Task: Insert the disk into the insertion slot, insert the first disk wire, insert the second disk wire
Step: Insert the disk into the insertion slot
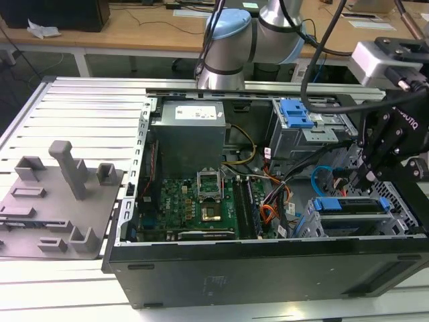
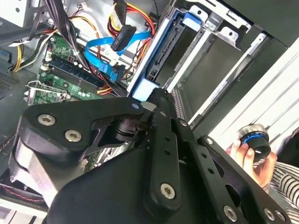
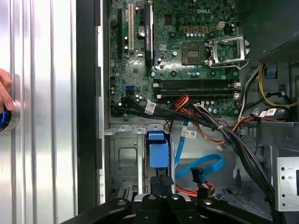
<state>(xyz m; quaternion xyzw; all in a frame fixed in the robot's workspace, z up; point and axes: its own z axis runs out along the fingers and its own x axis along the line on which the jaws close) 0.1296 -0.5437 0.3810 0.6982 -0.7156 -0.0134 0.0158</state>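
While the gripper (image 3: 161, 179) hangs low over the open computer case (image 1: 268, 268), at the exterior view's right, its two black fingers are drawn tight together with nothing between them. In the first wrist view their tips sit right at the end of the disk (image 3: 157, 150) and seem to touch it. The disk's bright blue carrier frame stands edge-on inside the insertion slot (image 3: 122, 158), the silver sheet-metal bay in the case's near right corner as the exterior view shows it. The frame's end shows above the metal.

Just beside the disk, toward the exterior view's left, the second disk wire (image 3: 202, 161) curls in a glossy light-blue loop over the case floor. Its small dark plug (image 3: 196, 173) lies apart from the disk, near some orange and red wires (image 3: 196, 190). The green motherboard (image 3: 187, 56) lies farther left.

Outside the case, on the ribbed aluminium table (image 3: 46, 163), a person's hand (image 3: 3, 91) touches a round button (image 3: 5, 120) with a blue ring.
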